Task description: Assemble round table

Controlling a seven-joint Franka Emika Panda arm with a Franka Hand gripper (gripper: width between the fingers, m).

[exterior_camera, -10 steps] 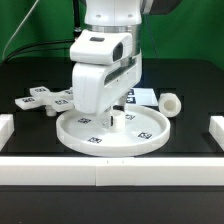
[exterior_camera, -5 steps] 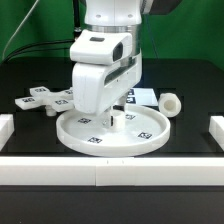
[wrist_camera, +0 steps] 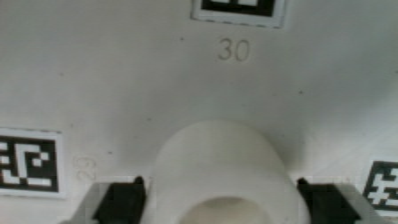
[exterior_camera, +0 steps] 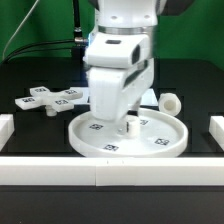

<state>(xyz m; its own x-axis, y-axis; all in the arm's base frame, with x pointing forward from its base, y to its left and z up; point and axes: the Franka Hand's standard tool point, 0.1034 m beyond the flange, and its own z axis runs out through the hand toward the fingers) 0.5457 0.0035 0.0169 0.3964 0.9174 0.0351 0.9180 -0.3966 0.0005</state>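
Note:
The large rimmed round disc (exterior_camera: pixel 128 153) lies flat on the black table in the exterior view, tags facing up. A short white post (exterior_camera: pixel 129 127) stands at its centre. My gripper (exterior_camera: pixel 126 122) reaches straight down over the disc and is shut on that post. In the wrist view the rounded post (wrist_camera: pixel 217 165) sits between the two dark fingers (wrist_camera: pixel 121 200), with the disc surface (wrist_camera: pixel 125 90) and its tags around it. The short thick cylinder leg (exterior_camera: pixel 172 102) lies on the table to the exterior view's right. The cross-shaped base (exterior_camera: pixel 50 98) lies at the left.
Long white border bars frame the table: one along the front (exterior_camera: pixel 110 170), one at the exterior view's left (exterior_camera: pixel 5 128) and one at the right (exterior_camera: pixel 217 130). A green backdrop stands behind the arm.
The gripper has moved toward the exterior view's right, and the disc has slid that way with it. The leg and cross base have stayed put.

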